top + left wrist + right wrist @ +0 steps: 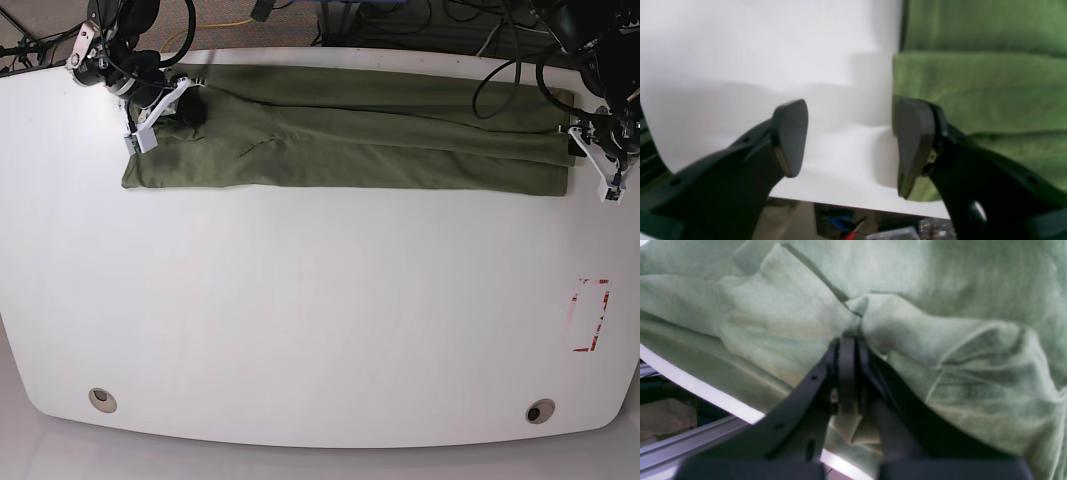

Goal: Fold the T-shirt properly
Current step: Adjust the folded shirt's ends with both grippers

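Observation:
The olive-green T-shirt (350,140) lies as a long narrow strip across the far part of the white table (320,320). At its left end in the base view, my right gripper (848,340) is shut on a bunched pinch of the T-shirt (940,340). Fabric gathers into wrinkles around its closed jaws. At the strip's other end, my left gripper (851,136) stands open well above the table. One of its fingers (913,140) is over the T-shirt's edge (980,90), the other finger (790,133) is over bare table, and nothing is between them.
A red-marked rectangle (590,315) sits near the table's right edge. Two round holes (101,400) (540,411) lie near the front edge. Cables (500,70) hang over the far edge. Clutter (853,226) shows below the table edge in the left wrist view.

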You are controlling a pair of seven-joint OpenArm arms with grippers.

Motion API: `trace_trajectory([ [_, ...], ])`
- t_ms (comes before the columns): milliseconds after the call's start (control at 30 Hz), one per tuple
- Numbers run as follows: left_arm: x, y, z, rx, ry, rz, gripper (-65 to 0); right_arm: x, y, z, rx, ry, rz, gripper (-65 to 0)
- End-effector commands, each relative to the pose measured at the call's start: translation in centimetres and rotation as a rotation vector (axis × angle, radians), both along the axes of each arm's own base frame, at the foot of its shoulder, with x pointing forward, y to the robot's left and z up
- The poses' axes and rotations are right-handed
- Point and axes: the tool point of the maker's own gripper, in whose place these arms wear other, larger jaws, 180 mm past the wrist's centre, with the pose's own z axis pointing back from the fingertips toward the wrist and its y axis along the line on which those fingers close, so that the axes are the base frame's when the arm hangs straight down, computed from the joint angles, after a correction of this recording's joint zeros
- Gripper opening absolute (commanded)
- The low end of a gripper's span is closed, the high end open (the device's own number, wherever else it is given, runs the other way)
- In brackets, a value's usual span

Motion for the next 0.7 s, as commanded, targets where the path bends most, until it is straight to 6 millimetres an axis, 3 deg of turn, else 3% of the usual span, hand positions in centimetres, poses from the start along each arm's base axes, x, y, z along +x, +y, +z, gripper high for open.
trace_trajectory([
  [0, 0.7, -0.2, 1.2, -0.042, -0.069, -0.030, -26.0, -1.1, -0.5, -0.7, -0.041, 0.051, 0.016, -62.6],
  [333, 0.5, -3.3, 5.4, -0.176, -0.220, -0.188, -26.0, -1.2, -0.8, -0.7, -0.047, 0.056, 0.019, -62.6],
  [567, 0.2, -3.3, 5.3, -0.180, -0.216, -0.188, -26.0, -1.2, -0.7, -0.7, -0.045, 0.054, 0.018, -62.6],
  [667, -0.3, -2.8, 3.9, -0.218, -0.187, -0.150, -26.0, -1.1, -0.7, -0.7, -0.045, 0.053, 0.018, -62.6],
])
